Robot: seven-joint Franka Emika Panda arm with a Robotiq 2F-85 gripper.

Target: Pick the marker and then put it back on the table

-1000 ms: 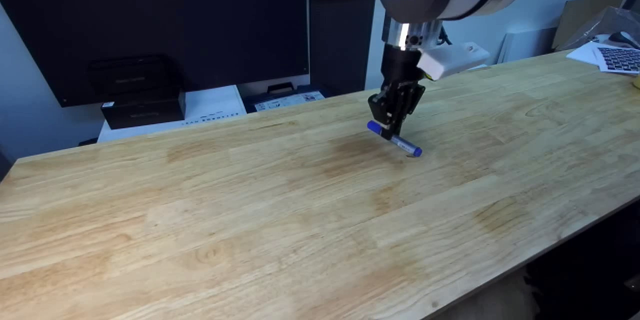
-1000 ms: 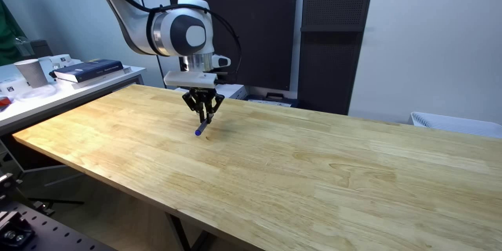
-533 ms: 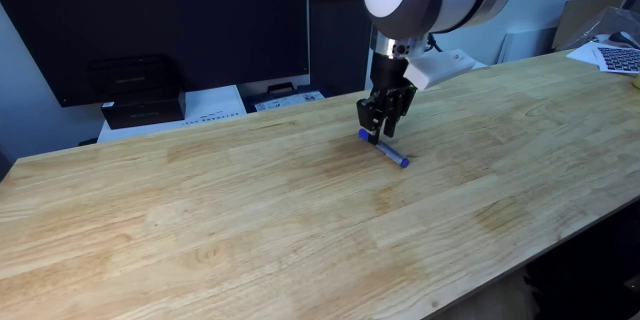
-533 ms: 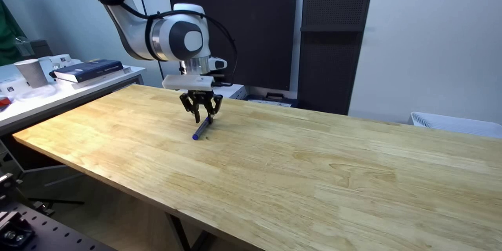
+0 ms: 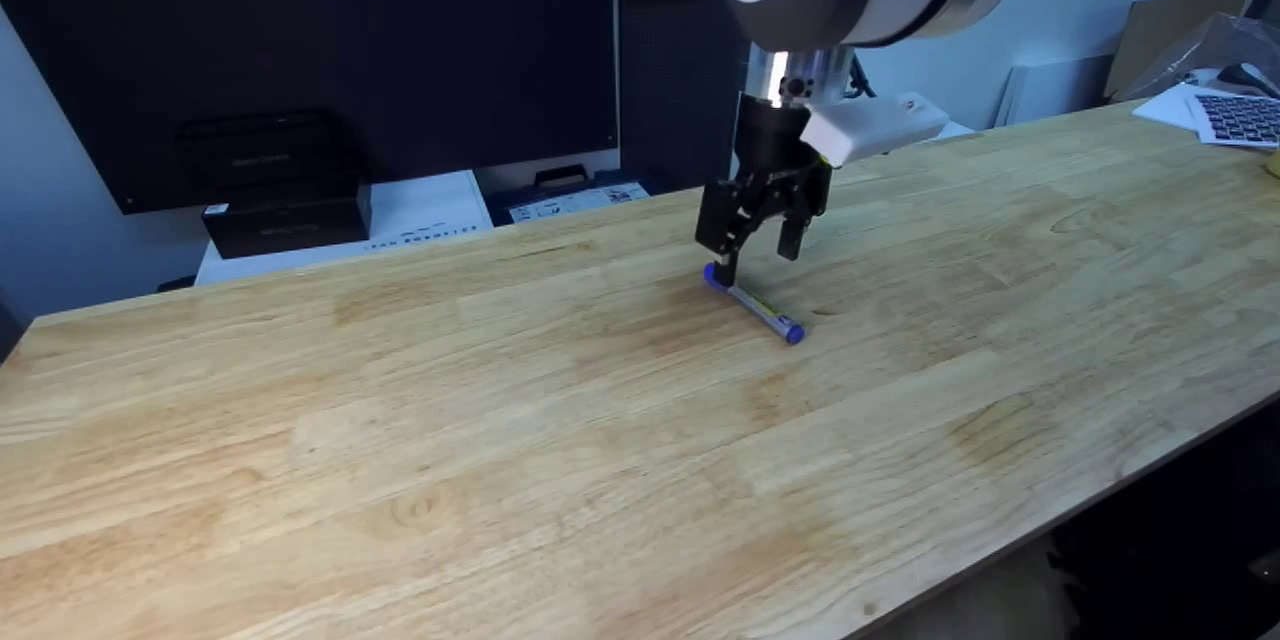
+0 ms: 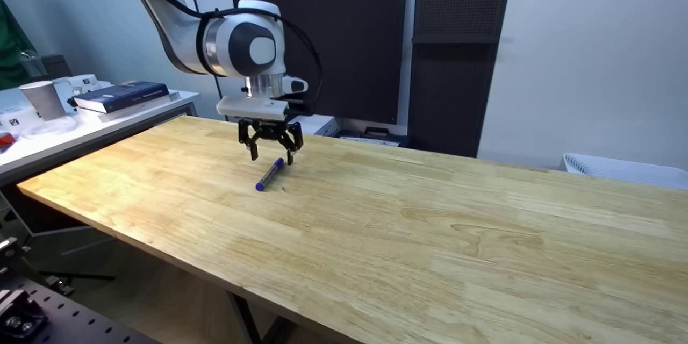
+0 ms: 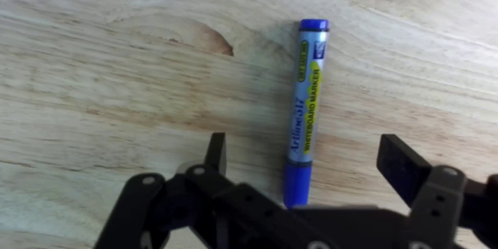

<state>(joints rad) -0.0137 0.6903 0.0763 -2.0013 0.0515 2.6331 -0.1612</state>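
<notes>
The marker (image 7: 305, 105), silver-bodied with blue ends and a yellow label, lies flat on the wooden table (image 5: 500, 440). In the wrist view my gripper (image 7: 303, 137) is spread wide, one finger on either side of the marker and neither touching it. The base of the gripper hides the tip of the marker's blue cap. Both exterior views show the open gripper (image 6: 272, 159) just above the cap end of the marker (image 6: 270, 174), pointing down. One finger (image 5: 726, 270) overlaps the marker's far end in an exterior view.
A keyboard (image 5: 1245, 118) and papers sit at the table's far end. Behind the table stands a black box (image 5: 287, 225) on a white surface. A side desk holds a paper cup (image 6: 45, 101) and a dark blue book (image 6: 121, 95).
A second ago the gripper was shut on the marker just over the table. Its jaws have since opened wide, the marker lies released on the wood, and the gripper has risen slightly.
</notes>
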